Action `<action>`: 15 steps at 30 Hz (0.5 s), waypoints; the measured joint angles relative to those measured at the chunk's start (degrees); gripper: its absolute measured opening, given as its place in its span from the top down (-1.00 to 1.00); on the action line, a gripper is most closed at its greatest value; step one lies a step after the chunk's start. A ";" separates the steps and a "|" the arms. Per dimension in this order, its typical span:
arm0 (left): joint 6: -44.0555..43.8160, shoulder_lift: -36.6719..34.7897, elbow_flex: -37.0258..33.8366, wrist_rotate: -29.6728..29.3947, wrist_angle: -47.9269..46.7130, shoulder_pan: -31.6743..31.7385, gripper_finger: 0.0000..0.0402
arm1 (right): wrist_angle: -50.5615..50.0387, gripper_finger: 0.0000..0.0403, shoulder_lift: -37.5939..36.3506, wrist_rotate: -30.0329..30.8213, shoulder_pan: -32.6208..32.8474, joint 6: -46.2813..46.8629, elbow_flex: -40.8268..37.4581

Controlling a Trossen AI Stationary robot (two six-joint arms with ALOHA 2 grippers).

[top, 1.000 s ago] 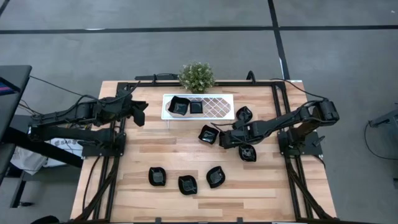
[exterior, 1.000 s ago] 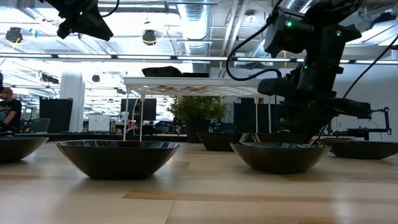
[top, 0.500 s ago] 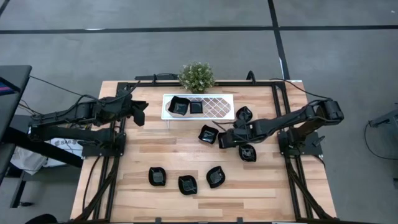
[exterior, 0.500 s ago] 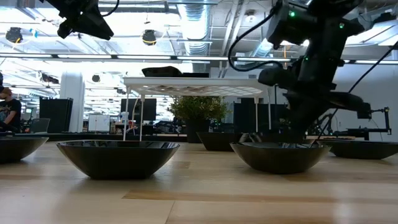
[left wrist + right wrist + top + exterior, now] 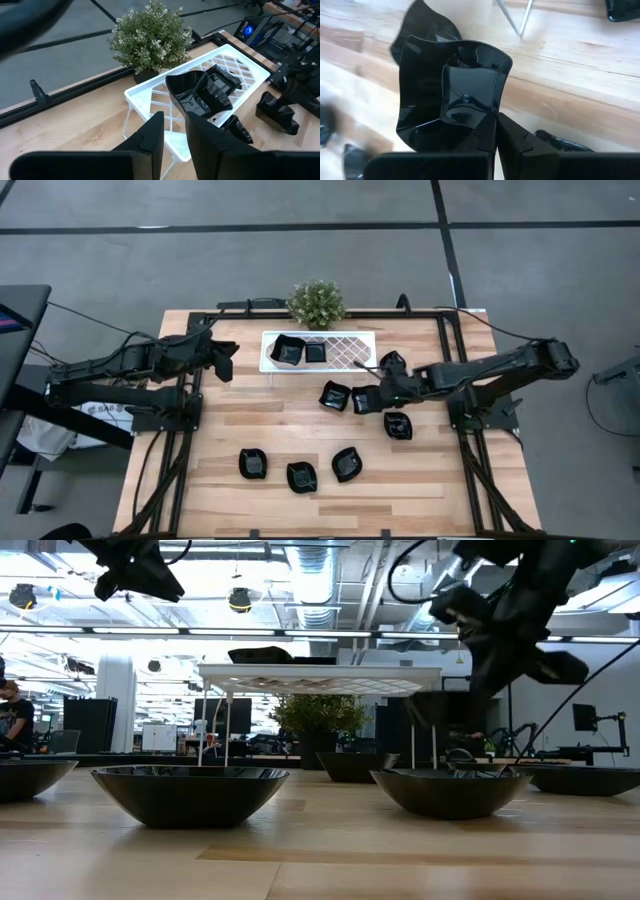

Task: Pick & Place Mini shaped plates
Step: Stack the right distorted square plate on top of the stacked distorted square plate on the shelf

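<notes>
Wooden slats of the table (image 5: 250, 430) run under both my arms from above: my right gripper (image 5: 378, 397) is clamped on the rim of a black plate (image 5: 365, 400), just beside another plate (image 5: 335, 395), below the white tray (image 5: 350, 352) that already carries two. Level with the tabletop, my held plate (image 5: 440, 710) hangs clear above the grounded dishes. My left gripper (image 5: 172, 132), fingers slightly apart and empty, faces the tray (image 5: 150, 95) and the potted plant (image 5: 147, 37). My right wrist shows the plate (image 5: 452, 95) pinched at its edge.
</notes>
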 joint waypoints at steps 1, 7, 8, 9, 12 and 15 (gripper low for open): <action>0.00 0.00 0.00 0.00 0.10 0.00 0.60 | -0.33 0.99 -0.93 -0.04 0.00 0.00 0.00; 0.00 0.00 0.02 0.00 0.50 0.00 0.60 | -0.50 0.99 -5.70 -2.21 0.61 -0.24 0.00; 0.00 0.00 0.00 0.00 0.52 0.00 0.60 | -0.51 0.99 -6.20 -2.56 1.00 -0.15 0.00; 0.00 0.00 0.00 0.00 0.53 0.00 0.60 | -0.35 0.99 -6.63 -2.79 1.45 0.00 0.00; -0.02 0.00 0.01 0.00 0.74 0.00 0.60 | 1.53 0.99 -7.42 -2.99 3.31 0.09 0.00; -0.02 -0.01 0.00 0.00 0.97 0.01 0.60 | 4.79 1.00 -7.57 -2.79 5.13 0.02 0.00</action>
